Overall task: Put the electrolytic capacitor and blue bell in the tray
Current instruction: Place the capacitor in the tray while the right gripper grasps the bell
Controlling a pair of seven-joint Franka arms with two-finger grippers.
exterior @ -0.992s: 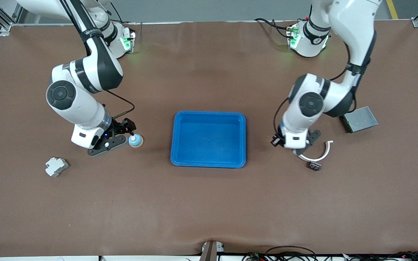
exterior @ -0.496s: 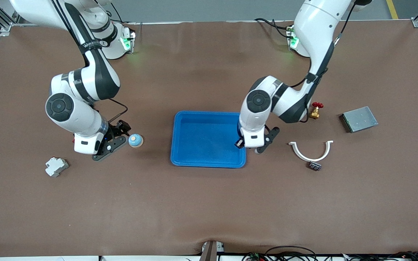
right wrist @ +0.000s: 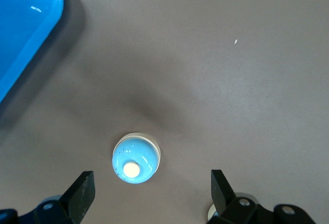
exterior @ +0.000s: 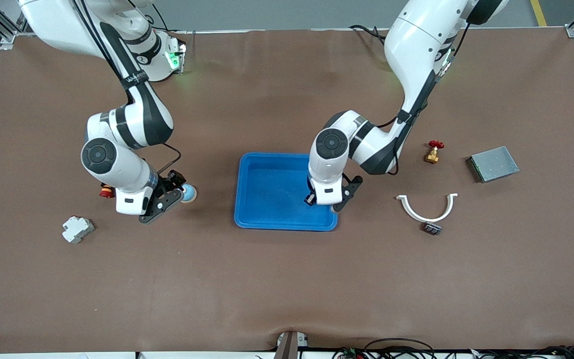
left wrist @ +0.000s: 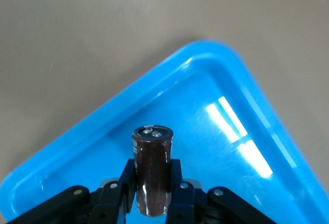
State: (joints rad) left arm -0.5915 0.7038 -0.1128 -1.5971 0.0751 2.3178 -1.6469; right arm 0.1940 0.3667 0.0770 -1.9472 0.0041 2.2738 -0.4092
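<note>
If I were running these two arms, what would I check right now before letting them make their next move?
1. Left pincer shut on the dark brown cylindrical capacitor: ok.
2. Capacitor over the shallow bright blue plastic tray: ok.
3. Capacitor released into the tray: not ok, held above it.
4. Right pincer open: ok.
5. Blue dome-shaped bell on the table below the right pincer's fingers: ok.
6. Bell in the tray: not ok.

No readable text is showing on the things on the table. Only a small white print is appearing on a black band of the right arm (exterior: 136, 78), and its letters are too small to be read.
</note>
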